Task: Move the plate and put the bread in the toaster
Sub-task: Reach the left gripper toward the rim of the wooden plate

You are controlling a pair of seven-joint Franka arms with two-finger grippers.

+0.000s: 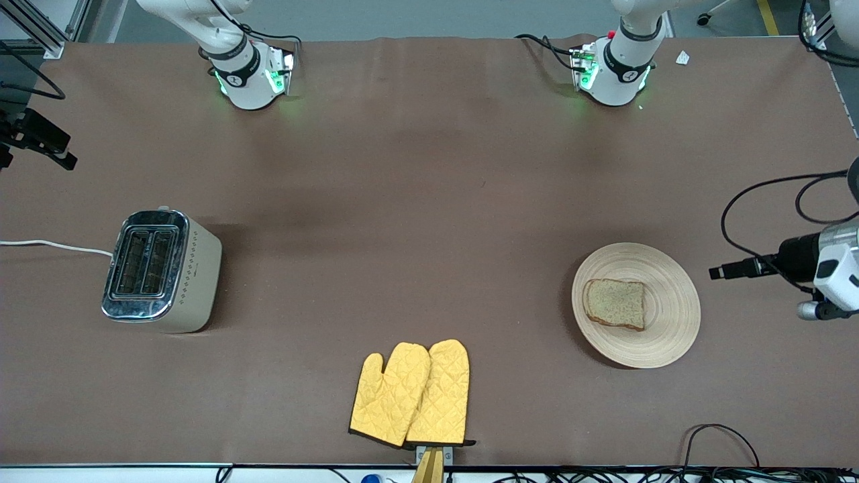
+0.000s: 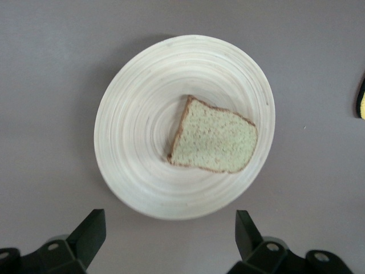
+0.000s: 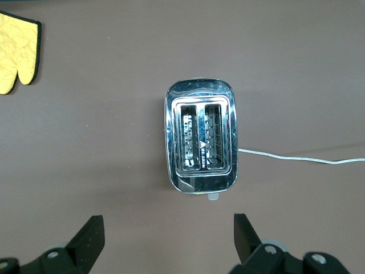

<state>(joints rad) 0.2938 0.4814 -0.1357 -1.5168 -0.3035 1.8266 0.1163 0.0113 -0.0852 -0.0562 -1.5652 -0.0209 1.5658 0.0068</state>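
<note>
The plate (image 1: 664, 322) lies toward the left arm's end of the table, with the bread (image 1: 615, 304) flat on it, off centre toward the toaster's side. The toaster (image 1: 161, 272) stands upright toward the right arm's end, both slots empty, its white cord (image 1: 54, 246) trailing off the table's end. My left gripper (image 2: 171, 234) hangs high over the table beside the plate (image 2: 142, 114) and bread (image 2: 214, 142), open and empty. My right gripper (image 3: 169, 237) hangs high beside the toaster (image 3: 201, 137), open and empty.
A pair of yellow oven mitts (image 1: 413, 396) lies near the front edge, midway along the table; one corner shows in the right wrist view (image 3: 17, 51). Black cables loop at the left arm's end (image 1: 758, 221). The brown cloth (image 1: 416, 201) covers the table.
</note>
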